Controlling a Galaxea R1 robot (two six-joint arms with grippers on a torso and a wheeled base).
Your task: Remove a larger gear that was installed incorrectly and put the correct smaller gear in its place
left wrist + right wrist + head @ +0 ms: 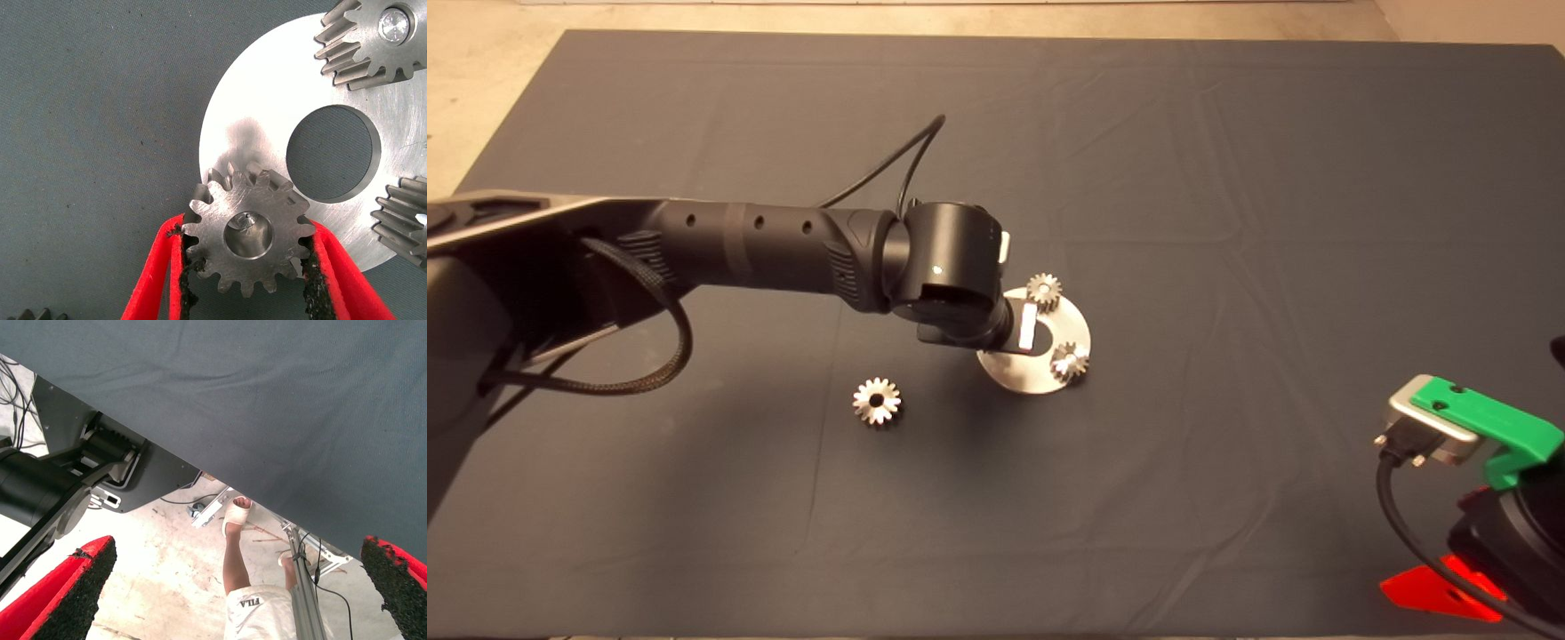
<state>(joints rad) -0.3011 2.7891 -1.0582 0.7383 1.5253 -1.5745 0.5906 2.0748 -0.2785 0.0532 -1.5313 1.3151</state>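
Observation:
My left gripper (247, 232) is shut on the smaller gear (248, 260), a dull grey spur gear, its red fingers (155, 280) against opposite sides. It holds the gear over the edge of the round silver plate (267, 100). A pin tip shows off-centre inside the gear's hole. Two other small gears (373, 40) (407, 220) sit on pins on the plate. In the head view the left wrist (951, 267) covers the held gear above the plate (1018, 378). The larger gear (876, 402), bright silver, lies flat on the mat to the plate's left. My right gripper (1449, 582) is parked open at the lower right.
The plate has a large round centre hole (332, 153). The dark mat (1227, 222) spreads all around the plate. The left arm's cable (898, 164) loops above the wrist. The right wrist view shows the mat's underside edge, the floor and a person's leg (235, 547).

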